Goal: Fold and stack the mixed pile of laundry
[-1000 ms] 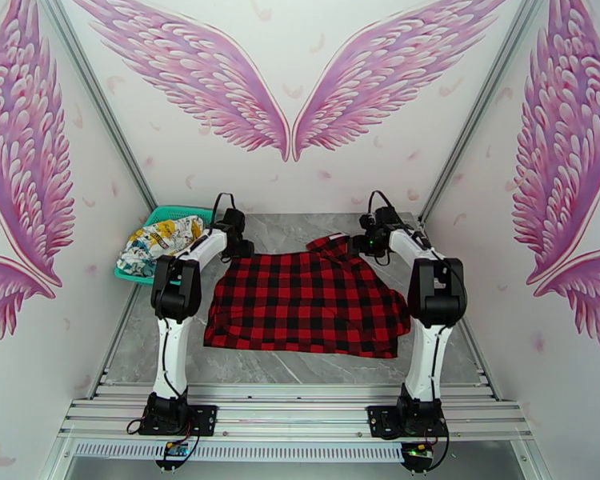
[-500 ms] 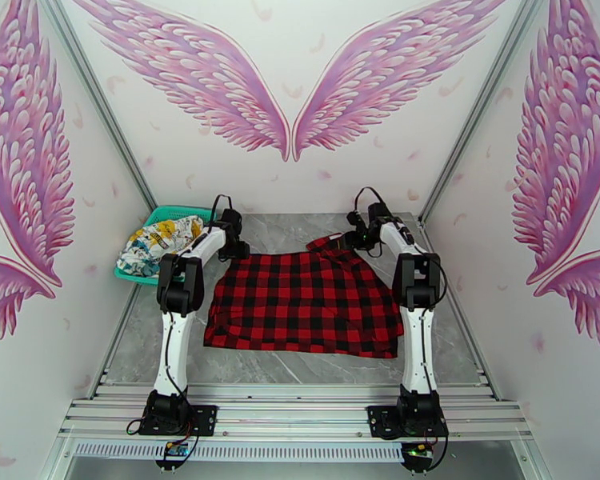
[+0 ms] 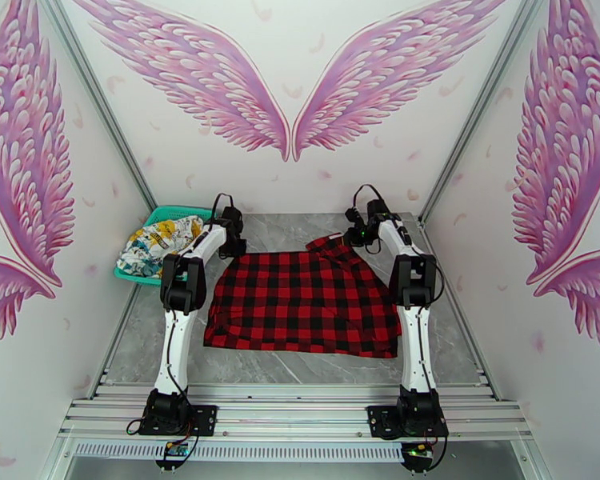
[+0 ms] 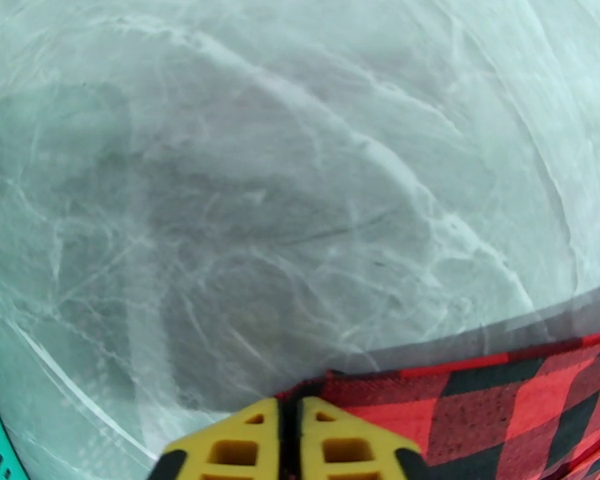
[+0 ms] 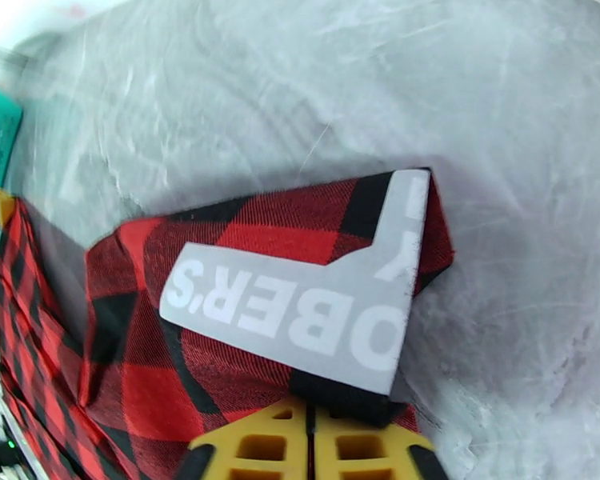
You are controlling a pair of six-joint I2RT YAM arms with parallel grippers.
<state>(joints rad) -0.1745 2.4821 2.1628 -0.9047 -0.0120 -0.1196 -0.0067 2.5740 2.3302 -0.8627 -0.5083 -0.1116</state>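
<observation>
Obs. 1: the red-and-black plaid garment (image 3: 304, 302) lies spread nearly flat on the grey marble-pattern tabletop (image 3: 292, 366), between the 2 arms, with its near hem towards the bases. Its far right corner is turned over, so the white lettering patch (image 5: 300, 302) faces up in the right wrist view.

Obs. 2: the left fingers (image 4: 272, 434) are pressed together on the garment's far left corner; the plaid edge meets the yellow tips and fabric sits in the seam between them. The right fingers (image 5: 300, 442) are likewise pinched together, on the black hem just below the lettering. Both arms reach out to the far edge of the cloth.

Judgement: 2 matched pinches on the 2 far corners suit a fold drawn towards the near hem, keeping the far edge straight while it is carried over. No fold is made yet; the task looks early.

Obs. 3: the white garment with yellow, teal and blue cartoon print (image 3: 158, 242) sits bunched in the teal plastic mesh basket (image 3: 172, 211) at the far left, well apart from the plaid garment. It is probably parked there to keep the folding area free.

Risk: the turned-over right corner may carry a crease into the fold.
</observation>
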